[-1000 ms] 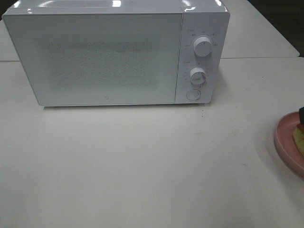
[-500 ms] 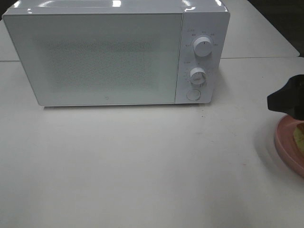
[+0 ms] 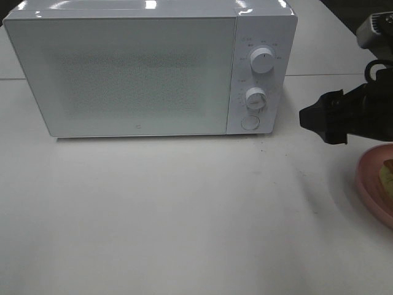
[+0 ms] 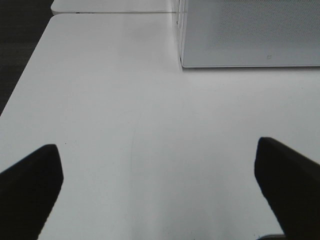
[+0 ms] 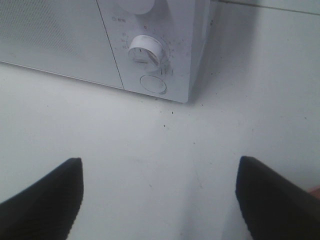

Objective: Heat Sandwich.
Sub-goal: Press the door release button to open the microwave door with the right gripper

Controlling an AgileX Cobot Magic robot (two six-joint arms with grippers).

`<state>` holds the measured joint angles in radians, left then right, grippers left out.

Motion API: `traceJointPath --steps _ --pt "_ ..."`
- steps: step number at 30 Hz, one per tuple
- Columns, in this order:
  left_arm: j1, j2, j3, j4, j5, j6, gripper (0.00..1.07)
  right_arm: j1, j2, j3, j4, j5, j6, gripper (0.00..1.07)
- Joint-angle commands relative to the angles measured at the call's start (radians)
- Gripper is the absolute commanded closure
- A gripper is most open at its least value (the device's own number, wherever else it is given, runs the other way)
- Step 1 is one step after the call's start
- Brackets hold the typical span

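Note:
Only a tan and yellow sliver of the sandwich (image 3: pixel 387 174) shows, lying on a pink plate (image 3: pixel 368 184) at the right edge of the exterior view. My right gripper (image 3: pixel 320 120) hovers above the table, left of the plate and right of the white microwave (image 3: pixel 129 74), whose door is shut. In the right wrist view this gripper (image 5: pixel 160 200) is open with bare table between its fingers, facing the lower knob (image 5: pixel 145 50) and round button (image 5: pixel 152 84). My left gripper (image 4: pixel 157 192) is open over bare table and holds nothing; the microwave's corner (image 4: pixel 250 35) lies ahead of it.
The microwave's control panel carries an upper knob (image 3: pixel 262 61), a lower knob (image 3: pixel 255 98) and a round button (image 3: pixel 249 122). A second white table (image 3: pixel 344 43) stands behind at the right. The white table (image 3: pixel 184 209) spreads in front of the microwave.
My right arm has come in from the right edge, moving up and left, away from the plate toward the microwave's control panel. The microwave and plate have not moved.

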<state>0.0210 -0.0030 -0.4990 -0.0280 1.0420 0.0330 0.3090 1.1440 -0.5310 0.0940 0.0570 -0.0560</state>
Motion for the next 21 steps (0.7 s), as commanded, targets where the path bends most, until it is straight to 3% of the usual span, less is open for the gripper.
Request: traceJointPath --steps 1,9,18,21 --pt "0.002 -0.03 0.003 0.0 -0.005 -0.004 0.05 0.012 0.041 0.039 0.01 -0.125 0.028 0.28" --pt "0.002 -0.03 0.003 0.0 -0.005 -0.004 0.05 0.034 0.099 0.092 0.07 -0.273 0.026 0.29" --pt "0.002 -0.03 0.003 0.0 -0.005 -0.004 0.05 0.128 0.197 0.157 0.203 -0.499 -0.052 0.3" --pt "0.002 -0.03 0.003 0.0 -0.005 -0.004 0.05 0.189 0.239 0.187 0.304 -0.64 -0.095 0.3"
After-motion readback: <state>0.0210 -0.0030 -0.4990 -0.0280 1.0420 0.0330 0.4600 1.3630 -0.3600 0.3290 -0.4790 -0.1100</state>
